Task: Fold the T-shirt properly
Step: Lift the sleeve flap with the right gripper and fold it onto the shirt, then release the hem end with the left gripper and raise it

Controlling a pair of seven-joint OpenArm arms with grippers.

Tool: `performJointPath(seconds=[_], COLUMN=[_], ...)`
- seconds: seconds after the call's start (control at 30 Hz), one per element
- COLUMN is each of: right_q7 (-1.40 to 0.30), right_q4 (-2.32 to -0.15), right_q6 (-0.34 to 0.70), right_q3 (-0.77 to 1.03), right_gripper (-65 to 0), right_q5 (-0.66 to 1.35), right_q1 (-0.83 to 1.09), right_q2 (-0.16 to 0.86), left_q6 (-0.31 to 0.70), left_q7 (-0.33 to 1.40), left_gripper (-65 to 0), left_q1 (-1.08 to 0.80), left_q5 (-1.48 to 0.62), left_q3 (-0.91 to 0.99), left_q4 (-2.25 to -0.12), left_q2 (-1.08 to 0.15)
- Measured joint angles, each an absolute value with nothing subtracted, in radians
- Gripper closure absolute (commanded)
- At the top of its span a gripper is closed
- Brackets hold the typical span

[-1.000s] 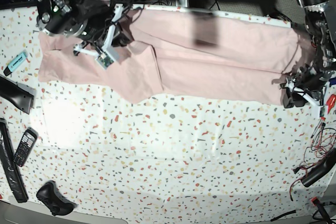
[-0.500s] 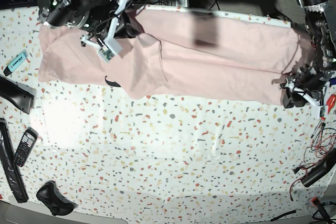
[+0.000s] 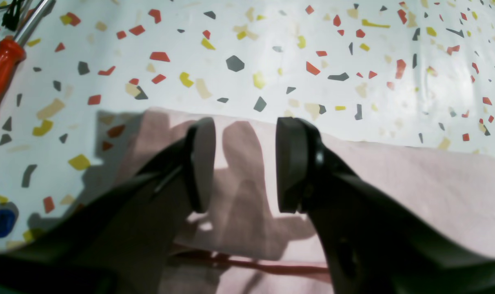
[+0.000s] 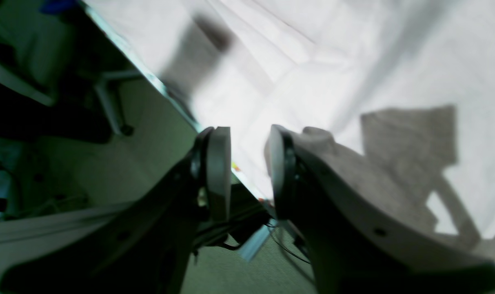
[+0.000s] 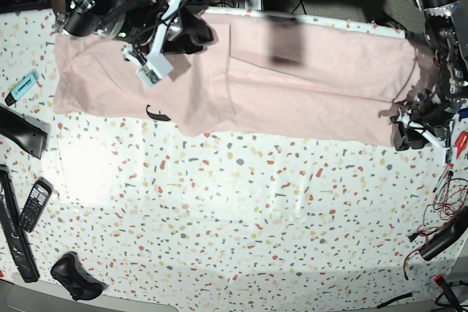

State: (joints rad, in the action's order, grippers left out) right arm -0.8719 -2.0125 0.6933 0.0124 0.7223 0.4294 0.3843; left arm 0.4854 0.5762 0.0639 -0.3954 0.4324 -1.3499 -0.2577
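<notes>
Speckled terrazzo cloth covered the counter, and the T-shirt lay stretched along its far side, from the far left corner to the right edge, plain pink side mostly up, with a small black mark showing at its near left edge.

The step in hand seemed to be the release after a fold at the left end. The right end effector stood with its jaws parted and nothing between them, above the far edge of the counter. The left end effector was open too, its jaws over the near right corner of the shirt with cloth under the gap, not pinched.

Next, I judged, the left one should close on that corner and carry it across.

The left wrist view showed the red-handled screwdriver. The right wrist view was partly blurred, but it showed shirt, floor, the counter's edge and a chair's wheeled base.
</notes>
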Motion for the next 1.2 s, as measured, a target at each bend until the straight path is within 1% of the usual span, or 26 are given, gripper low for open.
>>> performJointPath(seconds=[0.17,0.23,0.3,0.47,0.57,0.7,0.83,1.0,1.1,1.2], right_q7=[-0.872,-0.872,-0.873,-0.894,-0.894,-0.894,-0.906,-0.92,-0.92,-0.92], right_q4=[-2.012,-2.012,-2.012,-2.012,-2.012,-2.012,-2.012,-2.012,-2.012,-2.012], right_q6=[0.693,0.693,0.693,0.693,0.693,0.693,0.693,0.693,0.693,0.693], right_q3=[0.012,0.012,0.012,0.014,0.014,0.014,0.014,0.014,0.014,0.014], right_gripper=[-16.5,-16.5,-16.5,-16.5,-16.5,-16.5,-16.5,-16.5,-16.5,-16.5], right_q5=[0.725,0.725,0.721,0.716,0.714,0.714,0.713,0.714,0.713,0.714], right_q1=[0.429,0.429,0.429,0.429,0.429,0.429,0.429,0.429,0.429,0.429], right_q2=[0.384,0.385,0.384,0.384,0.384,0.384,0.385,0.384,0.385,0.384], left_q6=[0.486,0.486,0.486,0.485,0.485,0.486,0.487,0.614,0.636,0.694], left_q7=[0.576,0.577,0.578,0.636,0.634,0.627,0.624,0.661,0.675,0.684], left_gripper=[-23.7,-23.7,-23.7,-23.7,-23.7,-23.7,-23.7,-23.6,-23.6,-23.6], left_q1=[0.064,0.064,0.059,0.007,-0.053,-0.105,-0.091,-0.059,-0.022,0.009], left_q5=[-0.396,-0.427,-0.469,-0.584,-0.59,-0.593,-0.664,-0.804,-0.85,-0.899], left_q3=[0.432,0.432,0.431,0.433,0.434,0.438,0.484,0.548,0.548,0.55], left_q4=[-1.35,-1.35,-1.35,-1.35,-1.35,-1.33,-1.225,-1.082,-1.003,-0.93], left_q2=[-0.258,-0.27,-0.303,-0.435,-0.478,-0.485,-0.483,-0.484,-0.483,-0.484])
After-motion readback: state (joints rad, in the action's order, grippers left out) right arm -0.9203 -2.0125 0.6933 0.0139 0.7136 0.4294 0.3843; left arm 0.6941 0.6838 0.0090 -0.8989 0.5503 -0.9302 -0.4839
